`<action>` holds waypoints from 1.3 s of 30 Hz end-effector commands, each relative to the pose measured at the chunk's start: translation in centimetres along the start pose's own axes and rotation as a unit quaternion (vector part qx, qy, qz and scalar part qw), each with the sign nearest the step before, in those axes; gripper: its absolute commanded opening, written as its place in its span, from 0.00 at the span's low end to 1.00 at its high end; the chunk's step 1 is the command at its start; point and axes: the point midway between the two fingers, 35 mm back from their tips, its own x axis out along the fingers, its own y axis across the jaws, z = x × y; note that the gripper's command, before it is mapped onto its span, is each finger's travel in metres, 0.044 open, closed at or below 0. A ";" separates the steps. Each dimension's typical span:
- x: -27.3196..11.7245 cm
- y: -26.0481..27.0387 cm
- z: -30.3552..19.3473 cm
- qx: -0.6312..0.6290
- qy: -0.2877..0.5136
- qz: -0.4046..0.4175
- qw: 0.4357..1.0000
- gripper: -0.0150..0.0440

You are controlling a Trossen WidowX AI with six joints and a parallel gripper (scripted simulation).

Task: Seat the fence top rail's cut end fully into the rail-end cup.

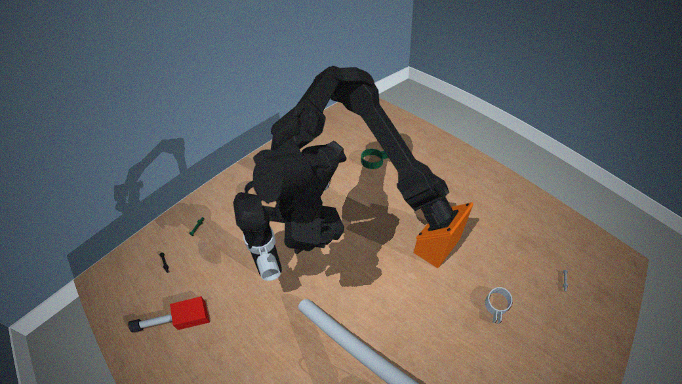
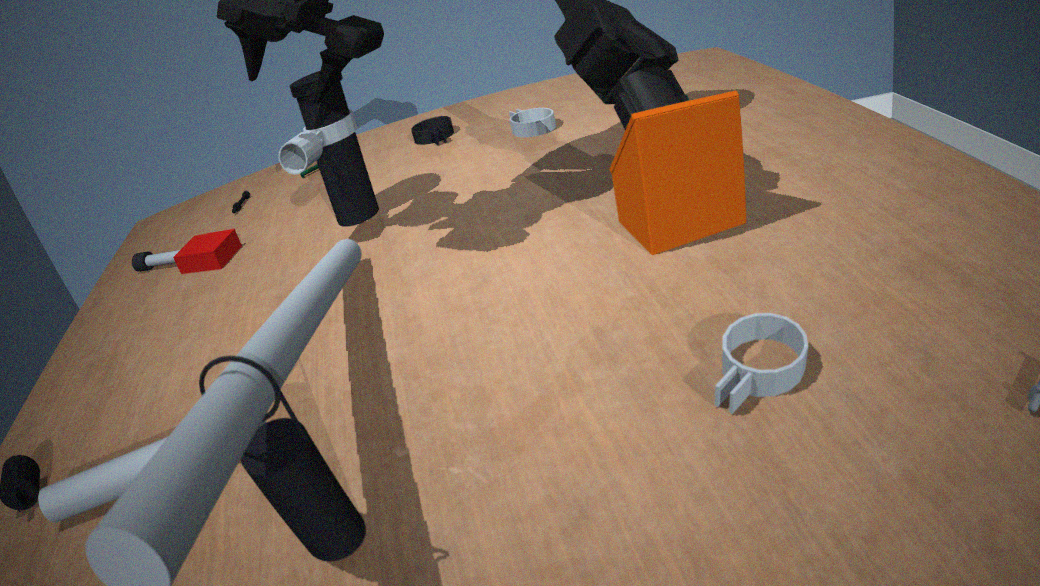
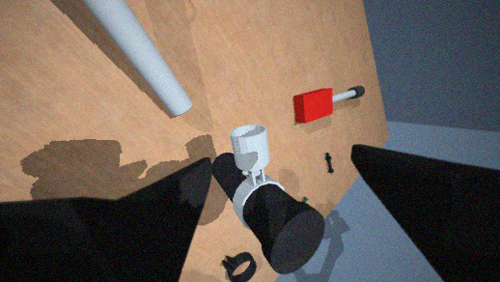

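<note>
Block: one red box with a grey rod and black tip (image 1: 189, 313) (image 2: 208, 251) (image 3: 316, 105), lower left of the top view.
Bolts: three; one small black bolt (image 1: 164, 262) (image 2: 240, 202) (image 3: 329, 163) and one small green bolt (image 1: 197, 226) (image 2: 310, 171) (image 3: 305, 200) at left, one small grey bolt (image 1: 565, 280) (image 2: 1034, 398) far right.
Big post: one thick black cylinder (image 1: 259, 233) (image 2: 349, 181) (image 3: 275, 208), left of centre, with one pale brace band (image 1: 269, 245) (image 2: 339, 131) (image 3: 239, 198) around it.
Cup: one pale rail-end cup (image 1: 267, 262) (image 2: 309, 145) (image 3: 251, 145) on that band, its mouth unfilled.
Pincer: one black gripper (image 1: 281, 221) (image 2: 292, 76) (image 3: 279, 157), beside the post's upper part, two fingers wide apart, nothing held, off the rail.
Rail: one long grey round top rail (image 1: 353, 343) (image 2: 196, 429) (image 3: 145, 63), bottom centre of the top view; its far end stands apart from the cup.
Loop: one thin black ring (image 2: 276, 398) around the rail, lower left of the exterior view, above one short black post (image 2: 312, 487).
Loose clamps: four; one black (image 2: 433, 131) (image 3: 248, 275), one green (image 1: 372, 164), two grey, the nearer (image 1: 488, 305) (image 2: 782, 382) lower right.
Wedge: one orange block (image 1: 436, 243) (image 2: 691, 174), right of centre.
</note>
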 end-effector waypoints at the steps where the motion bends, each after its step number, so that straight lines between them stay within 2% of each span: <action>1: 0.2 -0.1 -0.9 -0.035 0.009 -0.002 0.999 1.00; 6: 0.6 0.1 -0.9 -0.035 0.008 -0.001 0.999 1.00; 13: 4.6 2.4 -1.2 -0.035 0.009 -0.003 0.999 1.00; 39: 8.2 2.4 -1.0 -0.033 0.008 0.001 0.999 1.00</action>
